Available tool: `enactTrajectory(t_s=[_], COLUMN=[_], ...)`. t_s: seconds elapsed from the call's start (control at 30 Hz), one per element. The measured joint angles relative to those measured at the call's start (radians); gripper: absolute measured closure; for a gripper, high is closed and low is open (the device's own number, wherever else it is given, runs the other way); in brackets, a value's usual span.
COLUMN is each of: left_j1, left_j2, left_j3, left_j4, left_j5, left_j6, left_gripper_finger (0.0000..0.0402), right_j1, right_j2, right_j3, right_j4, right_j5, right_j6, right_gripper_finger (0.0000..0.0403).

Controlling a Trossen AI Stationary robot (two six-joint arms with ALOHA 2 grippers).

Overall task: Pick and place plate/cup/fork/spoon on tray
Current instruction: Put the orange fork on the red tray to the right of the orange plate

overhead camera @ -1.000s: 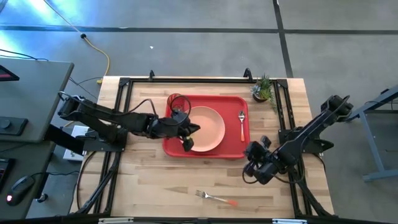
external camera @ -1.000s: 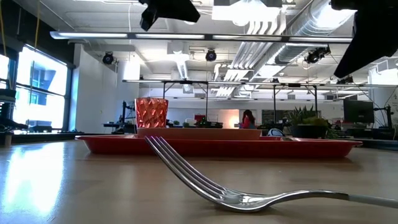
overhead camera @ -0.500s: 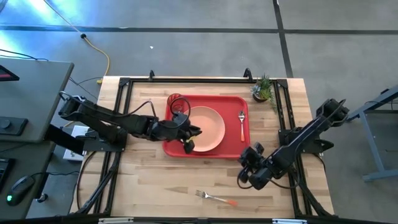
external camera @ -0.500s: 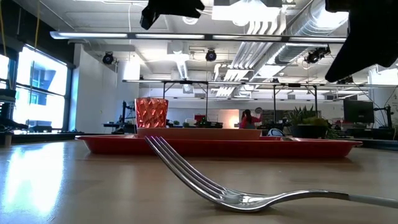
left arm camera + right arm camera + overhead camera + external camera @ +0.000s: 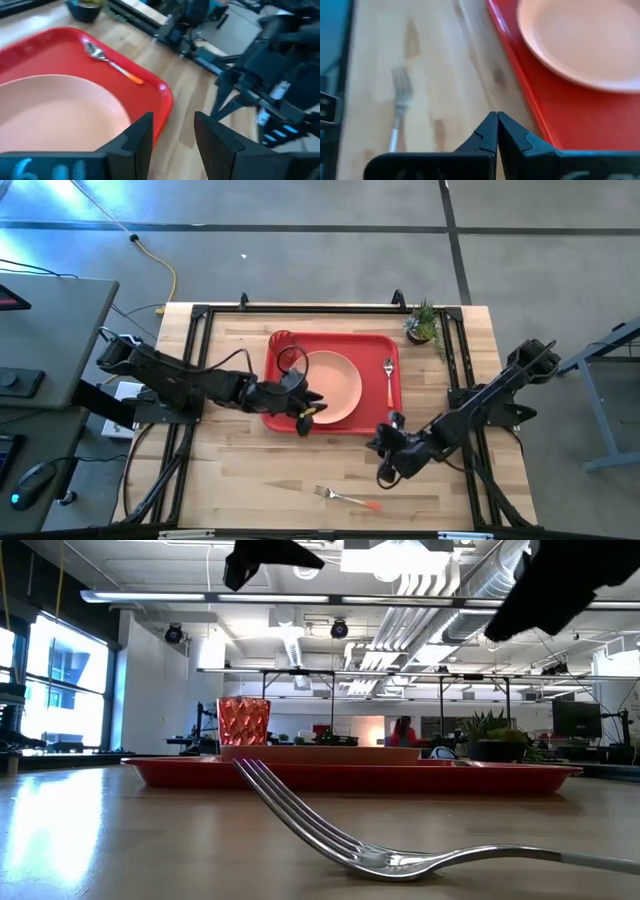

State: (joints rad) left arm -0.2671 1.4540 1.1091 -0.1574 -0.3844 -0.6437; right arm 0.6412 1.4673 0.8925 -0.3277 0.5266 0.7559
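The red tray (image 5: 275,415) lies mid-table. On it rest the peach plate (image 5: 338,385), the spoon (image 5: 389,375) along its right side, and the red cup (image 5: 283,340), upright in its far left corner. The cup (image 5: 244,722) also shows in the low view. The fork (image 5: 345,498) lies on the wood near the front edge, tines to the left. My left gripper (image 5: 173,120) hovers open above the tray's near left part with nothing between its fingers. My right gripper (image 5: 496,117) is shut, above bare wood off the tray's near right corner, with the fork (image 5: 400,100) ahead of it.
A small potted plant (image 5: 423,323) stands at the table's far right corner. Black frame rails (image 5: 190,360) run along the table's left, right and far sides. Bare wood (image 5: 250,470) lies between the tray and the front edge.
My right gripper has stayed shut and gone toward the table's left and near edges, closer to the fork. My left gripper has opened above the tray's near left part and drifted slightly toward the near edge. Cup, plate, spoon and fork have kept still.
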Motion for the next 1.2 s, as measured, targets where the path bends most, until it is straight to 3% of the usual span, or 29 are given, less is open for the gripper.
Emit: enactTrajectory(t_s=[0.07,0.2,0.37,0.6,0.7,0.83,1.03,1.2], left_j1=[-0.008,-0.011,-0.028,-0.033,-0.006,0.018,0.023,0.027], left_j2=[0.0,0.0,0.015,0.003,-0.019,-0.049,-0.1,-0.148], left_j3=[0.002,0.002,0.002,0.0,0.002,0.0,0.001,0.002], left_j4=[0.004,-0.036,-0.075,-0.189,-0.202,-0.218,-0.246,-0.299], left_j5=[-0.007,-0.082,-0.029,-0.003,0.029,0.066,0.062,0.064], left_j6=[-0.024,-0.161,-0.172,-0.083,-0.029,0.077,0.221,0.269], left_gripper_finger=[0.0268,0.0279,0.0299,0.0302,0.0302,0.0302,0.0302,0.0302], right_j1=[-0.013,-0.04,-0.03,0.037,0.051,0.031,0.027,0.027], right_j2=[0.0,0.01,0.102,0.268,0.336,0.412,0.474,0.477], right_j3=[0.0,0.001,0.001,0.082,0.155,0.269,0.444,0.483], right_j4=[0.044,0.065,0.07,0.058,-0.012,-0.2,-0.41,-0.412], right_j5=[-0.007,-0.021,-0.03,-0.05,-0.054,-0.16,-0.202,-0.199], right_j6=[-0.01,0.207,0.348,0.523,0.546,0.546,0.571,0.604], right_gripper_finger=[0.0402,0.0402,0.0403,0.0403,0.0403,0.0403,0.0403,0.0402])
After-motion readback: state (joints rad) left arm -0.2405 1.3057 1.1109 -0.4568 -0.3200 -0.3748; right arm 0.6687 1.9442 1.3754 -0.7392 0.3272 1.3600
